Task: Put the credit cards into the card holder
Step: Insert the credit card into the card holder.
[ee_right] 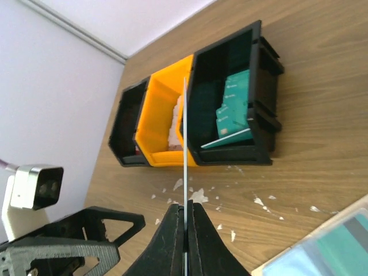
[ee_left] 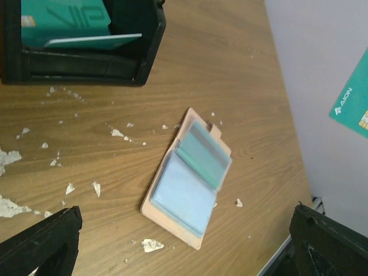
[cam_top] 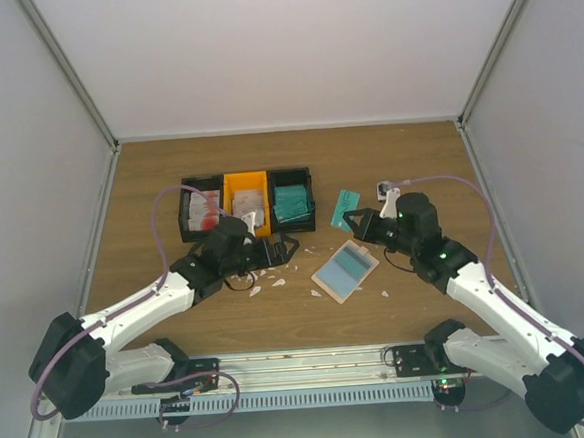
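My right claw [ee_right: 185, 217] is clamped tight on a teal credit card [ee_right: 185, 144], which I see edge-on between the fingers, just right of the bins [cam_top: 248, 204]. My left claw [cam_top: 286, 246] gapes wide with nothing in it, well above the table just near of the bins. The card holder [ee_left: 190, 184] lies open on the wood between the claws, slightly nearer. More teal cards [ee_right: 233, 112] stand in the right black bin [ee_right: 261, 86].
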`<state>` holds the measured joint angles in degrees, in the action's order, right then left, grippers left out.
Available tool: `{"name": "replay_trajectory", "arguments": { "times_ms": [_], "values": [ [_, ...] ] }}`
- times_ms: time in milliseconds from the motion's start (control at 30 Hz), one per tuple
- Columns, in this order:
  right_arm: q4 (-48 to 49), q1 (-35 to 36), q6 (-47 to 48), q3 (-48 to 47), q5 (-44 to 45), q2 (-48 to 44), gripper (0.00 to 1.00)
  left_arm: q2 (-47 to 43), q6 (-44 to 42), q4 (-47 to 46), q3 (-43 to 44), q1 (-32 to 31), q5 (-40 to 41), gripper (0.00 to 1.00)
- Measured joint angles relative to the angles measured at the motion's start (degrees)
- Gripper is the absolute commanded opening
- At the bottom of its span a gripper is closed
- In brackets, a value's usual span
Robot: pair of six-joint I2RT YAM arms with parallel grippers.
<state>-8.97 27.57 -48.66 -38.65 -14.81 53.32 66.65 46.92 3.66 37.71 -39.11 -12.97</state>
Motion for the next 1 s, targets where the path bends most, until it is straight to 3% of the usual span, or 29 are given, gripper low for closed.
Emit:
{"name": "replay_trajectory", "arguments": {
  "times_ms": [200,600,1000],
  "values": [
    [-4.11,0.00,-0.48,0.11,1.99,-0.35,0.00,1.60,1.22,1.27,-0.11,-4.09,3.69,0.99],
    [-7.91,0.00,0.07,2.99,2.99,-4.98,0.01,10.69,11.96,-2.27,-2.60,-14.99,9.60,0.91],
    [-6.58,0.00,1.86,6.95,1.95,-1.81,0.05,13.46,14.82,-5.22,-5.03,-15.87,14.01,0.84]
  ]
}}
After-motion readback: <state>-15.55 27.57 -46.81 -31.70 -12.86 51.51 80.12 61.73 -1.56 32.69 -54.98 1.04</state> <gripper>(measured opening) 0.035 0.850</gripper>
